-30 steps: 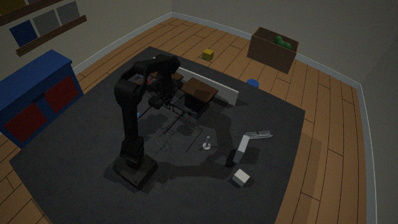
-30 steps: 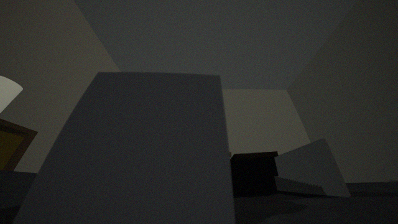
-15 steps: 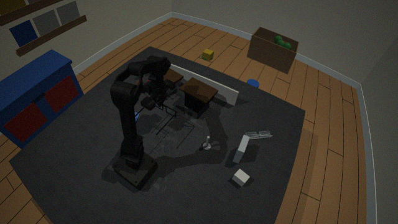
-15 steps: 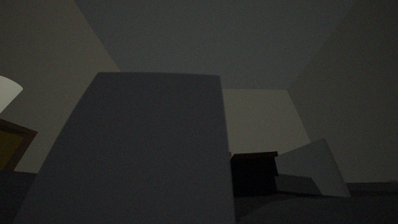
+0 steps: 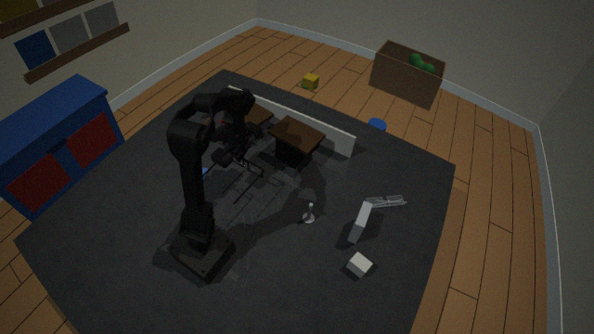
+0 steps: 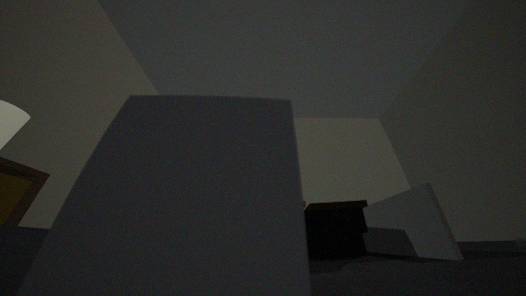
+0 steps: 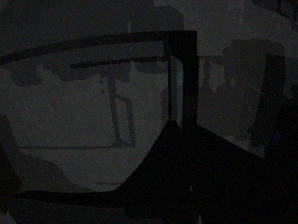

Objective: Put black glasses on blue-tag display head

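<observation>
While the arm [image 5: 191,176] reaches out from its dark base plate [image 5: 218,266] over the grey mat [image 5: 297,288], its gripper [image 5: 238,155] is closed on the black glasses [image 5: 251,168] [image 7: 190,80]. The glasses hang in the air below the gripper, their thin temples extending toward the near side of the mat in the top view, and they are apart from any display head. In the wrist view, very dark, the frame's corner and a long thin bar stand out against the mat; which part the fingers pinch is too dark to tell. Just beside the gripper stand two brown-topped dark blocks, one [image 5: 297,134] [image 6: 337,230] in plain sight and the other [image 5: 260,116] partly behind the arm, with a long white panel [image 5: 334,135] [image 6: 415,224] behind them. A bit of blue [image 5: 204,173] shows past the arm; whether it is the tag cannot be told. Well apart from the gripper, a small white stand [image 5: 308,217] rises from the mat, and farther off clear glasses [image 5: 389,201] lie against a tilted white block [image 5: 361,222], with a white cube [image 5: 359,264] near it.
</observation>
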You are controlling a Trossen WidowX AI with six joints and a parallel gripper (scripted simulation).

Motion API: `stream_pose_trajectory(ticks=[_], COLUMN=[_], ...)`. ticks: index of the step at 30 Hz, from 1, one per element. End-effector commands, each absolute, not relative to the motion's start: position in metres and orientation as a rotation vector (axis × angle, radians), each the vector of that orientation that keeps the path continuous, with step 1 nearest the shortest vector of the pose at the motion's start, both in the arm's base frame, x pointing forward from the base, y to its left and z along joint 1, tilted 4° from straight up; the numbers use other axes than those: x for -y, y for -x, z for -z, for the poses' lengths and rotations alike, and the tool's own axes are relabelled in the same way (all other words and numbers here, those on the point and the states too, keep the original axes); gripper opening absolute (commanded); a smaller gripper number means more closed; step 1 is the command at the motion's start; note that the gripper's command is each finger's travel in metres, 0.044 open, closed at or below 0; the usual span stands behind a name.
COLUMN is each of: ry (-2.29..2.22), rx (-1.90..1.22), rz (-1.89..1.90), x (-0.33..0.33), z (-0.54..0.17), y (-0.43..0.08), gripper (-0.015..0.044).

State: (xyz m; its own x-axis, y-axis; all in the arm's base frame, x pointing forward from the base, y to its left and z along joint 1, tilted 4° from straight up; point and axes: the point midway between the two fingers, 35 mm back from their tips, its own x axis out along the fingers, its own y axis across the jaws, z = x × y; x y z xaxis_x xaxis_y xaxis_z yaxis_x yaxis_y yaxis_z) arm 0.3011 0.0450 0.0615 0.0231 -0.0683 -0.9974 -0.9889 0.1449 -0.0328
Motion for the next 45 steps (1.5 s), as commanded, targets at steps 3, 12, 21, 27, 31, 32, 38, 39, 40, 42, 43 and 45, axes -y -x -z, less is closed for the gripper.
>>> stream_pose_trajectory(ticks=[3, 12, 21, 27, 31, 32, 38, 39, 40, 42, 43, 45], ry=[1.157, 1.157, 1.157, 1.157, 1.157, 1.157, 1.157, 1.157, 1.157, 1.157, 1.157, 1.157], rx=[-1.308, -1.308, -1.308, -1.308, -1.308, -1.308, -1.308, -1.309, -1.309, -1.309, -1.309, -1.309], rz=[-1.053, -1.053, -1.053, -1.053, -1.053, -1.053, -1.053, -1.053, -1.053, -1.053, -1.053, -1.053], x=[-0.045, -0.044, -0.043, -0.043, -0.043, -0.043, -0.042, -0.042, -0.042, -0.042, -0.042, -0.041], z=[-0.053, -0.043, -0.033, -0.026, -0.021, -0.020, -0.014, -0.013, -0.011, -0.009, -0.008, -0.006], y=[-0.300, -0.301, -0.302, -0.302, -0.302, -0.302, -0.301, -0.301, -0.301, -0.301, -0.301, -0.301], gripper=[0.0000, 0.0000, 0.0000, 0.0000, 0.0000, 0.0000, 0.0000, 0.0000, 0.0000, 0.0000, 0.0000, 0.0000])
